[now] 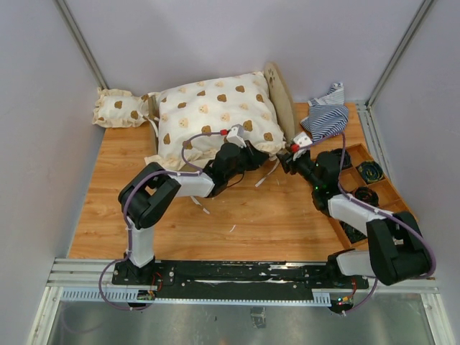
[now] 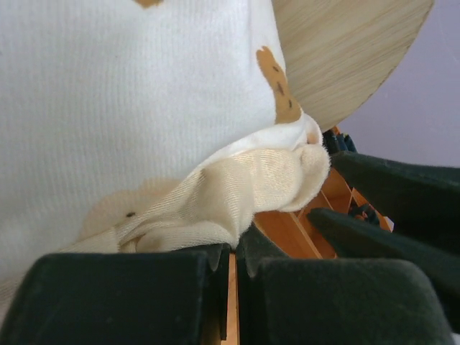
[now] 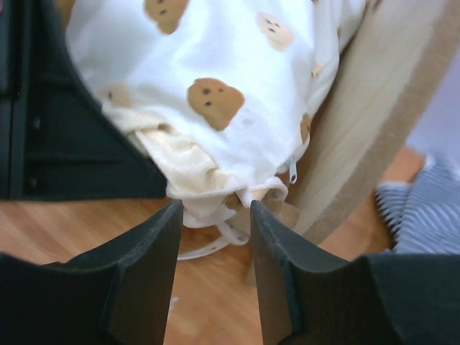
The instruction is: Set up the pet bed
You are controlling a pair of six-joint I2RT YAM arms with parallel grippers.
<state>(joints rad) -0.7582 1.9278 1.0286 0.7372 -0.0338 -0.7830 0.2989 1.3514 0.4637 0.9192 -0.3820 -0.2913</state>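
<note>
A large cream cushion printed with brown bears [image 1: 212, 115] covers most of the pet bed [image 1: 282, 104] at the back of the wooden table [image 1: 251, 215], so the light-wood frame is almost wholly hidden. One rounded wooden end board [image 2: 345, 50] rises tilted at the cushion's right side. A bunch of blue-and-white striped fabric [image 1: 327, 118] lies just beyond the board, and how it joins the frame cannot be made out. A smaller cream bear-print cushion [image 1: 118, 108] sits at the back left, touching the large one.

The left gripper [image 2: 231, 248] is at the cushion's near right corner, its jaws clenched. The cushion's cream frill [image 2: 237, 194] lies right at the fingertips. Whether a fold is pinched between them cannot be told, since the fingers themselves block the view.

The right gripper [image 3: 215, 208] faces the same corner from the right with its jaws released and apart. The frill and a loose tie hang just past the tips, not between them.

A compartmented wooden tray [image 1: 388, 183] lies along the table's right edge, partly covered by the right arm. The dark items in it are too small to identify.
</note>
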